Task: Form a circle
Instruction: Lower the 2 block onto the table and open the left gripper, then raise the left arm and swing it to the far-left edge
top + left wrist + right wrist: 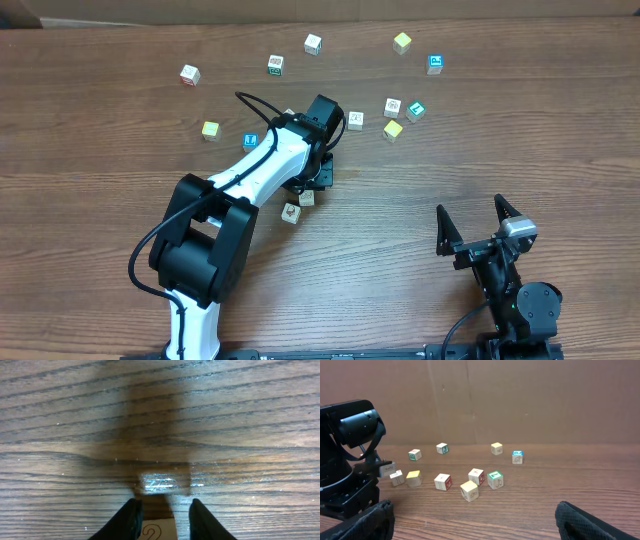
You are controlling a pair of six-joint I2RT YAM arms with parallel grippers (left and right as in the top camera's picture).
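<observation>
Left gripper (165, 502) sits narrow astride a block (157, 530) (clamped or loosened, I can't tell); right gripper (470, 207) gapes wide. A careless lift could drag that block astray.

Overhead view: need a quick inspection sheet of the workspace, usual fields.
Surface: wood table, no spills seen.
Job's things: cubes left and right of centre, loosely scattered, no clear ring.
Clutter: yellow cubes and blue cubes, scattered.
Grippers: left gripper straddles a marked cube, gap on one side, seemingly not clamped; right gripper open, empty.
Cables: black cable loops off the left arm.
Surroundings: brown board behind the table.
</observation>
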